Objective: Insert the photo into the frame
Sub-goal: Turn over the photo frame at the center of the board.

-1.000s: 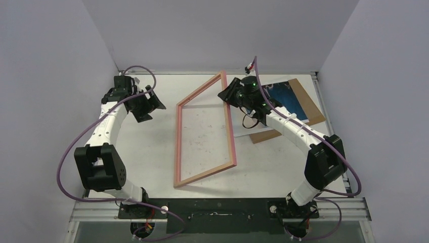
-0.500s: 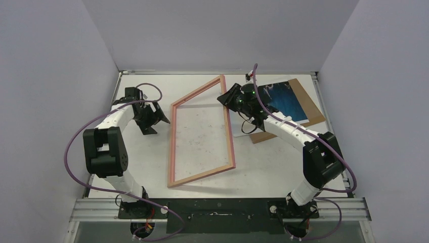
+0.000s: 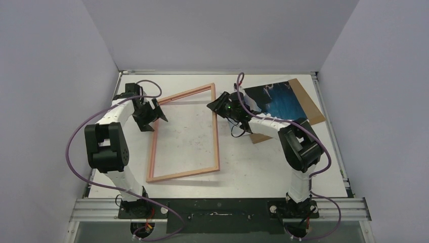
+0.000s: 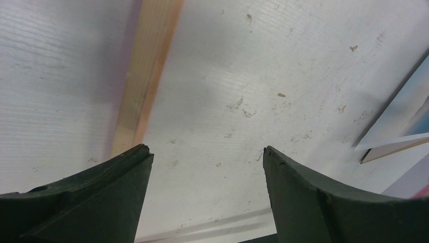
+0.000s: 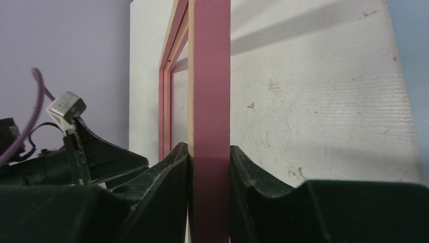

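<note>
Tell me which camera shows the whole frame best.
Top external: the whole frame shows, one side bar pinched by the right hand. Right wrist shows only that gripped pink bar and a corner behind it; left wrist, just one tan strip.

The frame (image 3: 216, 136) sits mid-surface (image 3: 263, 162), left of the photo (image 3: 281, 101), which lies on a board (image 3: 311, 109) near the far right corner.

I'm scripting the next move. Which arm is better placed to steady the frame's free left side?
Probably left. The left hand, open and holding nothing, hangs by the frame's left bar; the right hand is shut on the opposite bar.
</note>
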Robot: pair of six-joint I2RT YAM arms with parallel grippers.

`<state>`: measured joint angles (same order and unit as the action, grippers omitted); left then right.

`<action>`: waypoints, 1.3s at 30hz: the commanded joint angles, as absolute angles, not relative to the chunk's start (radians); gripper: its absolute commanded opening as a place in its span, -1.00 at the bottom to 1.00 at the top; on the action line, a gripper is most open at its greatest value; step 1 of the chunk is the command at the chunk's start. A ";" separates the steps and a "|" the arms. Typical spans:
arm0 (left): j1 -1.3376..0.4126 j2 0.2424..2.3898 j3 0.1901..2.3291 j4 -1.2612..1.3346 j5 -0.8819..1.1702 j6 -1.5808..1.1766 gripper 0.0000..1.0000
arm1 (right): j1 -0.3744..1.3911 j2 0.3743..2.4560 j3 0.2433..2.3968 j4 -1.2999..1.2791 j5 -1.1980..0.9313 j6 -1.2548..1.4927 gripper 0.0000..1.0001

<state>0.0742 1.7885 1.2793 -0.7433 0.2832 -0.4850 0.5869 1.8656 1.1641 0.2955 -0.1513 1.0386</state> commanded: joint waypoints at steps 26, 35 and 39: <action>0.079 1.758 1.476 -0.861 0.410 -0.400 0.64 | 0.557 1.987 1.264 0.102 -0.163 0.830 0.36; 0.087 1.641 1.464 -0.822 0.339 -0.385 0.94 | 0.438 1.820 1.287 -0.100 -0.181 0.770 0.42; 0.095 1.603 1.460 -0.793 0.423 -0.408 0.94 | 0.390 1.731 1.312 -0.286 -0.160 0.659 0.43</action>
